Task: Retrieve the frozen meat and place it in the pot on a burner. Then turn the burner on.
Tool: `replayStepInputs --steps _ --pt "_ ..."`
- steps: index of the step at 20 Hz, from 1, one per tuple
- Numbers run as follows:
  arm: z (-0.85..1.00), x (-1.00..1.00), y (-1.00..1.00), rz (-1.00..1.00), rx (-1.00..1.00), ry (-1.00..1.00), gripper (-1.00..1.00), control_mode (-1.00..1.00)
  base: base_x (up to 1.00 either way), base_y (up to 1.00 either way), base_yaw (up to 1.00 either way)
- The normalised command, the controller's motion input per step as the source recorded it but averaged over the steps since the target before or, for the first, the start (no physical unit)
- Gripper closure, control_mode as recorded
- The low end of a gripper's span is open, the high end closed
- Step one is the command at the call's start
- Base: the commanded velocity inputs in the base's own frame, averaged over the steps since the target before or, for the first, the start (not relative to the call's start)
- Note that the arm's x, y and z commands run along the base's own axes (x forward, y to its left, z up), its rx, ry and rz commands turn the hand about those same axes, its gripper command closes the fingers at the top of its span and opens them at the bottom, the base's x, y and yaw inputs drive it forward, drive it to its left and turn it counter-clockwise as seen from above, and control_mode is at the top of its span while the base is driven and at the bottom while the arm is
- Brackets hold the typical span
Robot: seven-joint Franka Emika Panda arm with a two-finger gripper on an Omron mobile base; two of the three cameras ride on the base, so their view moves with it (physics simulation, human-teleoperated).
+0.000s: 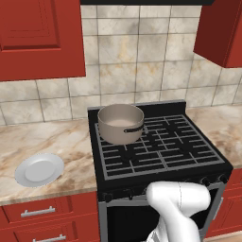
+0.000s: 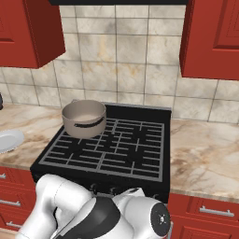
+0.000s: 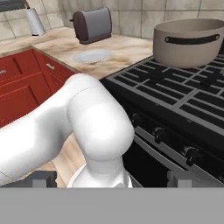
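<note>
The pot (image 1: 120, 124) (image 2: 84, 118) (image 3: 189, 41) stands upright on the rear left burner of the black stove (image 1: 160, 149), its dark handle facing the front and nothing visible inside. The other burners (image 2: 133, 151) lie bare under their grates. The frozen meat is out of view. In the hand view my gripper (image 3: 111, 179) sits low in front of the stove, below the grate level and below the knobs (image 3: 159, 134). Its fingertips (image 3: 43, 177) stand far apart, open, holding nothing.
A round white plate (image 1: 39, 169) (image 2: 8, 140) (image 3: 92, 56) lies on the marble counter left of the stove. A dark toaster (image 3: 92, 25) and a pale roll (image 3: 34, 21) stand further along. Red drawers (image 3: 26, 83) run below; red upper cabinets (image 1: 40, 38) hang above.
</note>
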Motion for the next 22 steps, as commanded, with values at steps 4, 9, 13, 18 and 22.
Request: replayStepInputs --steps 4,9,13,18,22 --pt "-0.37 0.00 0.00 0.03 0.00 0.00 -1.00 -1.00 0.00 0.00 0.00" --pt "-0.26 0.02 0.00 0.01 0.00 0.00 -1.00 -1.00 0.00 0.00 0.00" --pt "0.10 0.08 -0.01 0.00 0.00 0.03 -1.00 -1.00 0.00 0.00 0.00" --pt "0.36 0.25 0.00 0.00 0.00 0.11 -1.00 -1.00 0.00 0.00 0.00" --pt "0.23 0.47 -0.02 0.00 0.00 0.21 -1.00 -1.00 0.00 0.00 0.00"
